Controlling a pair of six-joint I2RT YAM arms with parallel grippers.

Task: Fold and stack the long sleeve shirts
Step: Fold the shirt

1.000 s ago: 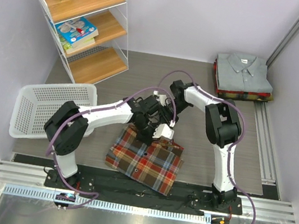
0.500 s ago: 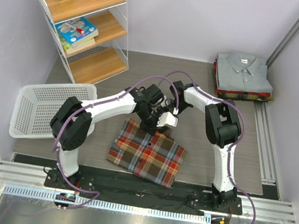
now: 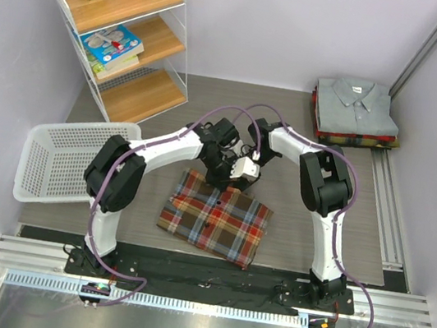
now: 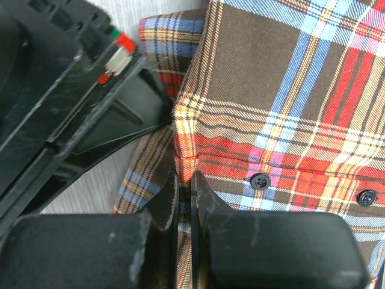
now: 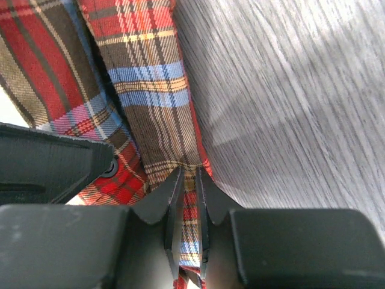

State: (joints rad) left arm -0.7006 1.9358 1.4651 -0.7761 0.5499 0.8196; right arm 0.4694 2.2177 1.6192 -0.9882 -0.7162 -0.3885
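Note:
The plaid long sleeve shirt [image 3: 214,220] lies folded into a rectangle on the table in front of the arm bases. Both grippers meet at its far edge. My left gripper [image 3: 221,183] is shut on a fold of plaid cloth [image 4: 198,126] near the button placket. Right beside it, my right gripper [image 3: 238,182] is shut on a narrow strip of the same plaid shirt [image 5: 156,90]. More folded long sleeve shirts [image 3: 354,109] are stacked at the far right, the top one grey with a collar.
A white mesh basket [image 3: 69,159] stands at the left. A wire shelf unit [image 3: 127,33] with a jug, boxes and books fills the far left corner. A metal rail [image 3: 388,212] runs along the right side.
My left gripper has moved slightly away from the bases, and the plaid shirt has shifted that way with it. The left jaws have pinched tighter on the cloth.

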